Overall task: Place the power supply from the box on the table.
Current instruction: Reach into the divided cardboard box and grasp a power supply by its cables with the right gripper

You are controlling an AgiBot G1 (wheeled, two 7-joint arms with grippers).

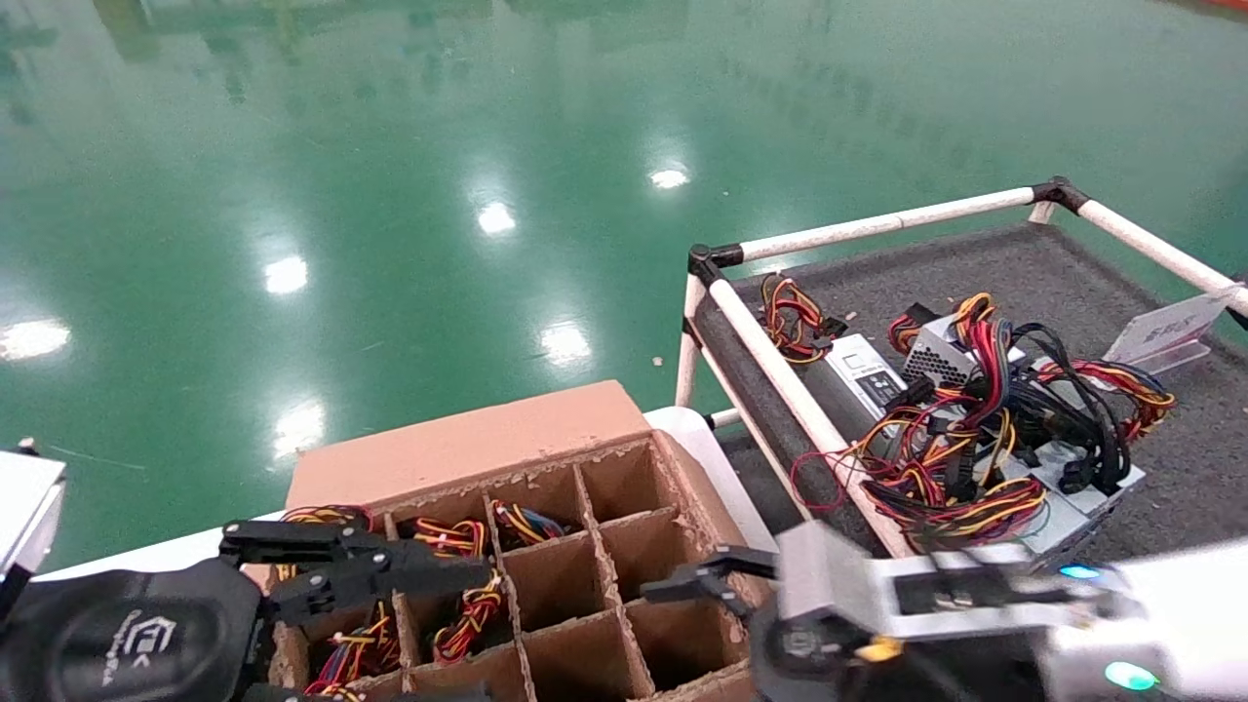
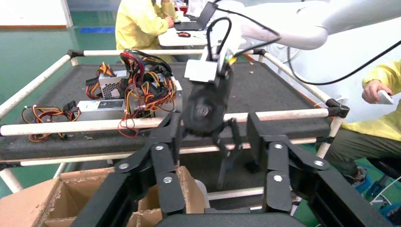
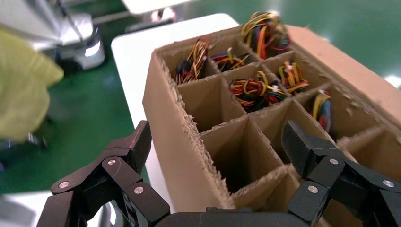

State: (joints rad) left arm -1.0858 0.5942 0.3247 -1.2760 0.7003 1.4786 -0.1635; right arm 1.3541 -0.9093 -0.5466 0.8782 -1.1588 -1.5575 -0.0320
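Two hands hang over the box [image 1: 546, 546], the right with fingers spread wide, the left partly open, both holding nothing. Right hand [image 3: 215, 156] straddles the box's wall at its 4 o'clock corner, above bare cells. Left hand [image 2: 213, 137] hovers at the 8 o'clock side, over cells stuffed with red, yellow and black wires [image 1: 468, 609]. Several supplies [image 1: 975, 419] lie tangled on the grey desk [image 1: 1072, 283] at 2 o'clock.

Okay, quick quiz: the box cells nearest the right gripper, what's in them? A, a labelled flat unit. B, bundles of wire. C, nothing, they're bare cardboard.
C: in the right wrist view the cells of the box next to the right gripper show only bare cardboard; the wire bundles sit in farther cells.
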